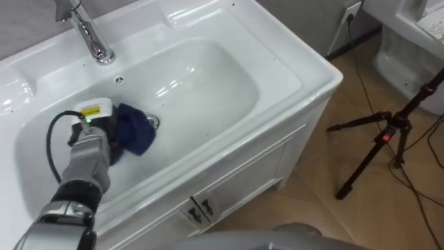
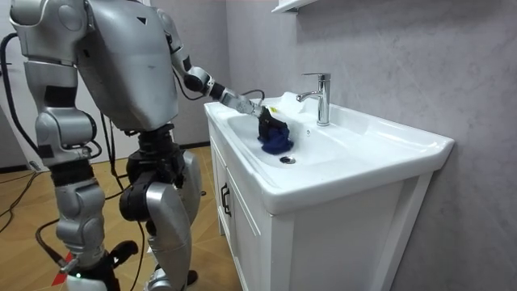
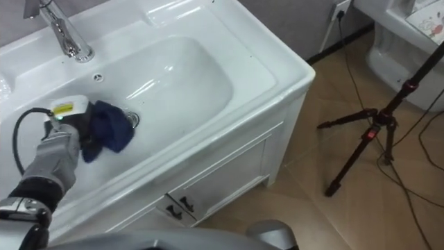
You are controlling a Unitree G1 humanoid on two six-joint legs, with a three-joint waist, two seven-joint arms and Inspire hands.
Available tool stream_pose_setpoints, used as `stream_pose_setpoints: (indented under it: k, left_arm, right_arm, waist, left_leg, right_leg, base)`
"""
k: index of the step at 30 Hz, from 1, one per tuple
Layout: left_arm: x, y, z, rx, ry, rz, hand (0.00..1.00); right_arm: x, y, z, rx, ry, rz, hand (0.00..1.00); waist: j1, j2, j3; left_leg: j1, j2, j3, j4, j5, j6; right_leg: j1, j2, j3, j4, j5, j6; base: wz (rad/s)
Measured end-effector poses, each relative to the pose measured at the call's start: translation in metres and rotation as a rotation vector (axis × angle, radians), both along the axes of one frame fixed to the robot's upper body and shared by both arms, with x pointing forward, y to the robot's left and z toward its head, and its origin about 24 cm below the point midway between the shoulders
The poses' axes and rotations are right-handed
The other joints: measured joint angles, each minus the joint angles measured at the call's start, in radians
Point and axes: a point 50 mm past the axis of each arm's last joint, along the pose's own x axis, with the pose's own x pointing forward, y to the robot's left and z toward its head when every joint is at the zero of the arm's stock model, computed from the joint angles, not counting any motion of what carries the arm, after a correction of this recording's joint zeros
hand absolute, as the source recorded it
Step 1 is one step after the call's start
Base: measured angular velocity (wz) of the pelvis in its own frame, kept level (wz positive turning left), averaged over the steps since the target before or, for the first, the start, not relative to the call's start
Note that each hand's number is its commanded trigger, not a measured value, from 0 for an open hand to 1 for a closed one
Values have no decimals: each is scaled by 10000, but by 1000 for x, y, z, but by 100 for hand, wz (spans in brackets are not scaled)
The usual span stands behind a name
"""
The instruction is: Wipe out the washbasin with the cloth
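A white basin [image 1: 208, 76] is set in a white vanity, with a chrome faucet [image 1: 87, 31] at its back rim. A dark blue cloth [image 1: 135, 128] lies bunched on the basin floor beside the drain [image 1: 153, 123]. My left hand [image 1: 97, 135] comes in from the lower left and is shut on the cloth's left side, pressing it against the basin. In the room view I stand at the vanity's front, left arm stretched over the rim to the cloth [image 2: 275, 133]. My right hand [image 2: 85, 271] hangs at my side, at the room view's lower left.
Cabinet doors [image 1: 229, 180] with small handles sit below the basin. A black tripod [image 1: 388, 135] with cables stands on the wooden floor to the right. A white fixture [image 1: 409, 42] is at the far right, and a wall socket [image 1: 352, 10] is behind the vanity's corner.
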Motion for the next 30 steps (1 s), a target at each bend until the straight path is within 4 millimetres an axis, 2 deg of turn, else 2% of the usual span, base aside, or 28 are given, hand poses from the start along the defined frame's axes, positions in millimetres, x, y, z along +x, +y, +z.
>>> stream_pose_setpoints:
  k: [1,2,4,6,8,12,14,19,22,30]
  left_arm:
    - [-4,9,6,331,-90,-57,100]
    - [-2,11,11,428,-229,-117,100]
    - [1,12,15,572,-283,-244,100]
    - [4,12,22,626,-305,-326,100]
    - [7,13,31,716,-485,-492,100]
    - [12,11,46,891,-1099,-801,100]
    - [12,20,54,1028,-1351,-523,100]
    - [1,42,56,1455,-1009,441,100]
    - [1,45,59,1610,-1042,596,100]
    - [1,45,58,1633,-1010,634,100]
  right_arm:
    - [0,-6,2,-184,-14,21,0]
    - [1,-11,4,-347,-40,23,0]
    - [9,-13,5,-462,-332,-7,0]
    - [19,-14,5,-488,-742,-99,0]
    - [22,-14,5,-573,-929,-91,0]
    - [20,-14,5,-677,-906,-83,0]
    - [20,-14,5,-734,-982,-79,0]
    - [20,-14,4,-901,-1132,-246,0]
    - [17,-12,3,-964,-1020,-140,0]
    - [12,-12,3,-1308,-1102,-66,0]
  waist:
    - [90,59,12]
    - [270,224,-26]
    - [447,354,-35]
    - [463,408,-29]
    - [630,450,-37]
    - [991,472,-30]
    - [1100,476,-21]
    - [1279,441,34]
    - [1296,395,51]
    - [1210,283,128]
  left_leg:
    - [-11,5,-134,4,9,-13]
    - [-27,10,-243,10,9,-13]
    - [-181,16,-271,71,9,-14]
    - [-369,18,-360,181,15,-22]
    - [-445,28,-619,240,24,-29]
    - [-604,42,-966,314,29,-38]
    - [-680,37,-1022,314,74,-96]
    - [-744,10,-1061,311,113,-105]
    - [-763,-37,-1268,301,123,-89]
    - [-739,-51,-1328,292,139,-68]
  right_leg:
    - [19,-10,-127,1,-10,-14]
    - [17,-21,-250,-1,-13,-18]
    - [-70,-43,-349,-6,-20,-32]
    - [-167,-94,-548,-4,-15,-46]
    - [-132,-127,-786,-1,-37,-84]
    - [-132,-158,-1059,-7,-53,-111]
    - [-170,-191,-1189,4,-69,-133]
    - [-139,-291,-1472,-1,-101,-137]
    - [-111,-359,-1659,-2,-120,-107]
    - [24,-395,-1749,-9,-172,-99]
  base:
    - [11]
    - [10]
    - [10]
    - [20]
    - [26]
    - [24]
    - [21]
    - [17]
    - [20]
    - [5]
